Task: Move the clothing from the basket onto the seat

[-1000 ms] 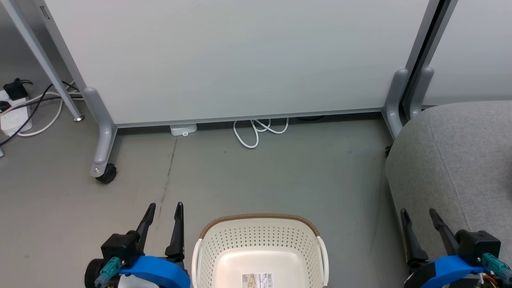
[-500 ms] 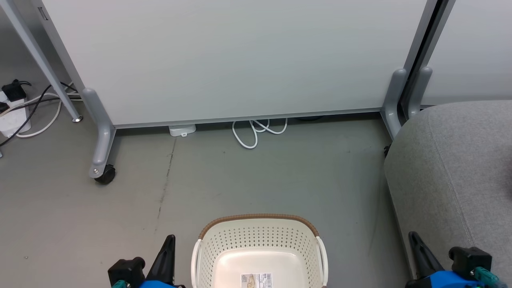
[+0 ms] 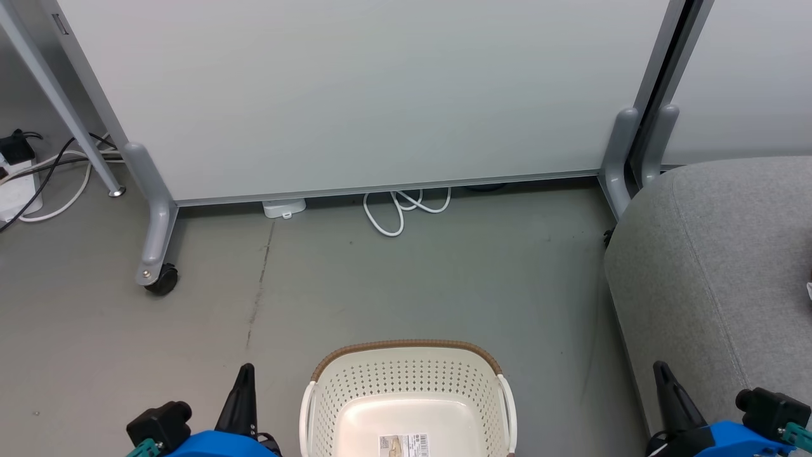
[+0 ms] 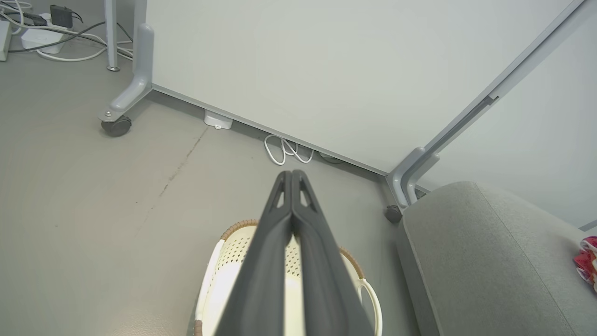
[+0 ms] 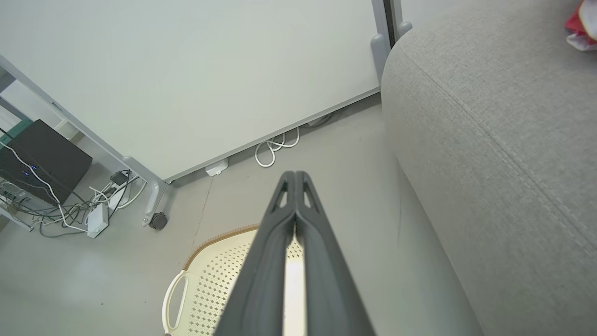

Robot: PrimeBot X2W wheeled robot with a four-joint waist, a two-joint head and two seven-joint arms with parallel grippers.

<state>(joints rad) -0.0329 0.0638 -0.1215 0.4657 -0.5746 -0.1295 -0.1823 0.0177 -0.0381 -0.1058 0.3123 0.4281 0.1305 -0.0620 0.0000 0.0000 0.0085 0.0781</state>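
Note:
The cream-white basket [image 3: 406,348] stands on the floor at the bottom centre; its inside holds no fabric, only a barcode label [image 3: 404,443]. The grey seat [image 3: 717,266] fills the right side. A bit of red and white clothing [image 4: 588,259] lies on the seat [image 4: 485,261] at the far right, also seen as clothing [image 5: 580,21] at the top right corner. My left gripper [image 3: 246,369] is shut and empty left of the basket. My right gripper [image 3: 660,367] is shut and empty beside the seat's edge. In both wrist views the fingers are pressed together above the basket [image 4: 219,261].
A pale partition panel [image 3: 380,95] on grey legs with a castor [image 3: 162,279] closes off the back. A coiled white cable [image 3: 399,212] and a small white box [image 3: 283,207] lie at its foot. Power strips and cords [image 3: 16,184] sit far left.
Both grippers went from open to shut and drew back toward the bottom edge. The head camera shifted slightly, moving the scene a little to the left.

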